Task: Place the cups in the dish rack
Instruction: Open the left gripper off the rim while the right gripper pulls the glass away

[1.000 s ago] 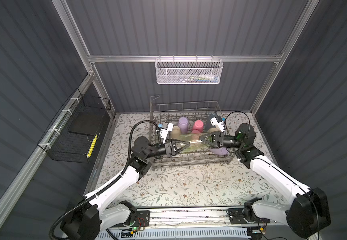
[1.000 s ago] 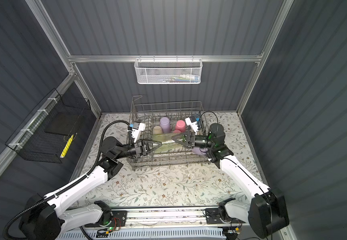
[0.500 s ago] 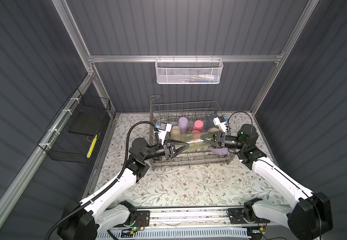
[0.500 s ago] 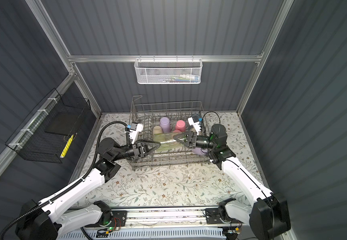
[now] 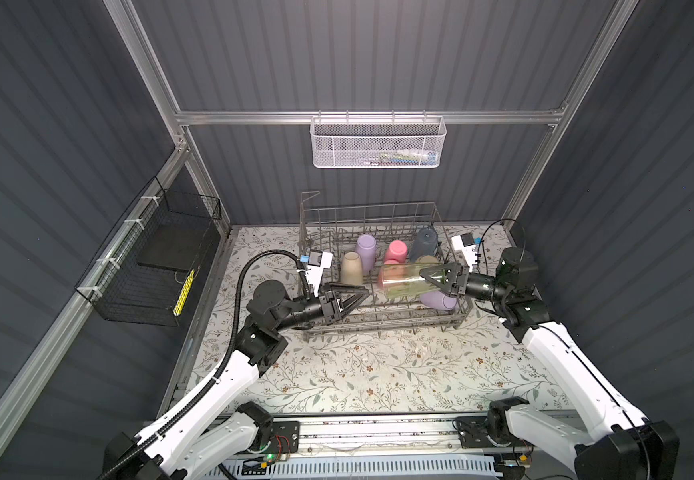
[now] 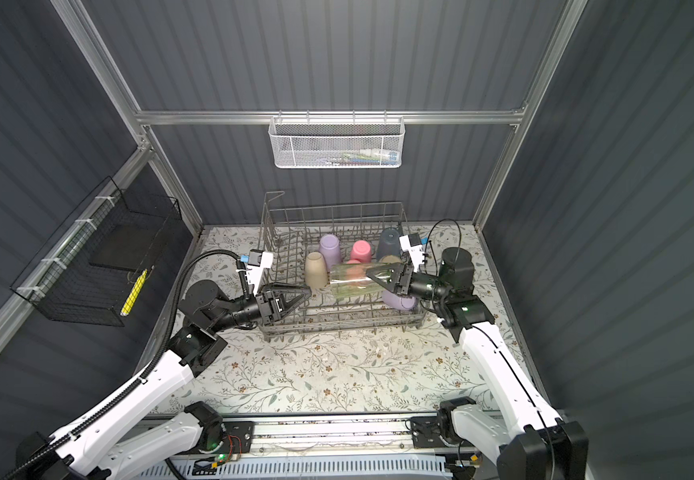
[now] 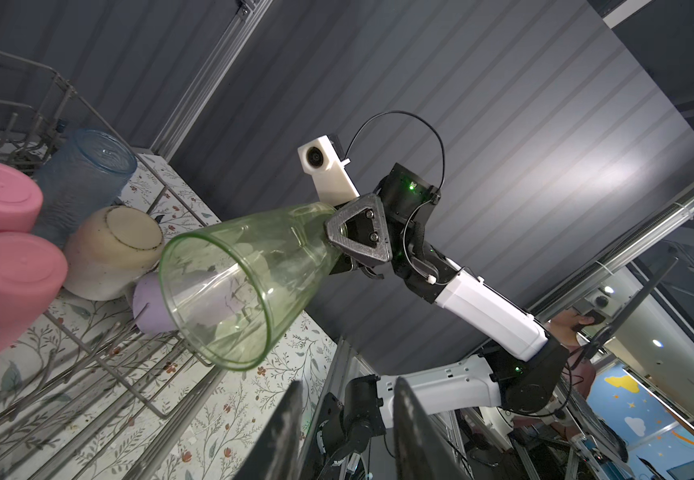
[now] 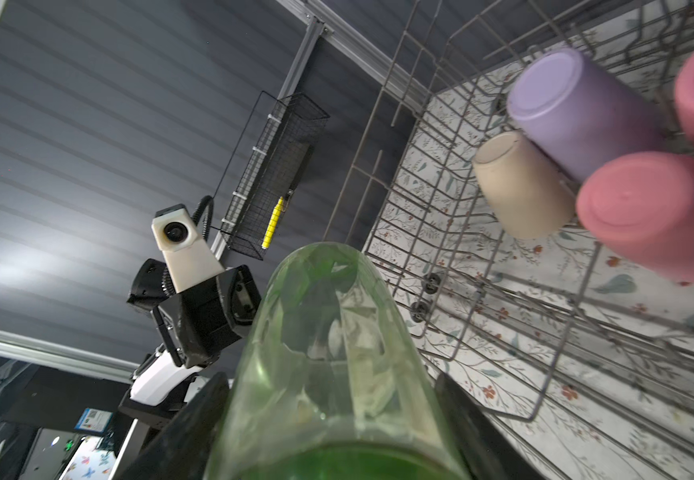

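Clamping the clear green cup (image 5: pixel 399 283) at its base end, the right gripper (image 5: pixel 431 277) has its jaws spread wide, one finger on each side of the tumbler. The cup lies on its side with its mouth toward the left of both top views, held over the right half of the dish rack (image 5: pixel 372 208), just right of centre frame. Whether it touches the cups beneath I cannot tell.

The left gripper (image 5: pixel 355 296) sits left of centre at the rack's near left corner. Its jaws are partly apart with nothing between them, and its tips point at the green cup's mouth but stay clear of it.

Base-up in the rack behind the held cup stand a cream cup (image 5: pixel 351 268), a lilac cup (image 5: pixel 366 248), a pink cup (image 5: pixel 396 250) and a blue cup (image 5: pixel 424 241). A second pink cup (image 5: pixel 391 267) and a second cream cup (image 5: pixel 427 259) show just behind the green one. A second lilac cup (image 5: pixel 438 300) lies on its side under the right gripper.

The rack rests on the floral table cover (image 5: pixel 378 365). A white mesh basket (image 5: pixel 378 143) hangs on the back wall at upper centre, and a black wire basket (image 5: pixel 150 266) hangs on the wall at mid left.
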Robot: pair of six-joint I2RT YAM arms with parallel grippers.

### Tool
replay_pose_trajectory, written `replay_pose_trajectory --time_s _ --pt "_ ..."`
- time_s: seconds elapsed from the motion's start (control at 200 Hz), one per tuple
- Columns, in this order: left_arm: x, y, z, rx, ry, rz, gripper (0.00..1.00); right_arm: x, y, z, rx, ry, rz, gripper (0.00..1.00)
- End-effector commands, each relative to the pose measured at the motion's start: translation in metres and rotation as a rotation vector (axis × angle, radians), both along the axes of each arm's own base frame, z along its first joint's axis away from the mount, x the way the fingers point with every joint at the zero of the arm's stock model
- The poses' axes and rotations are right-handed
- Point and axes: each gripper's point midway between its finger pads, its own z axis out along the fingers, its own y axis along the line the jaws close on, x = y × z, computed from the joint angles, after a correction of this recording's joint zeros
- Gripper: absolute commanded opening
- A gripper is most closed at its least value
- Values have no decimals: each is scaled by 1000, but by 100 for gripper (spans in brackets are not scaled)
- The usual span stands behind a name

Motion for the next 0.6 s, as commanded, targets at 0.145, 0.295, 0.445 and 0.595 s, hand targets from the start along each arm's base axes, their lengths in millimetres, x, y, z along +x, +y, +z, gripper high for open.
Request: replay_pose_trajectory --time_s 0.145,0.295,0.445,0.595 --pt "1 14 2 86 -35 79 36 10 -29 -27 -287 9 -143 24" --pt "2 14 0 116 -39 87 36 19 -46 -45 -428 57 -211 24" --pt "4 12 -5 127 -39 84 36 33 -51 -61 -533 91 -227 25" --pt "7 10 -9 136 -40 80 36 43 -46 -71 -618 107 -209 26"
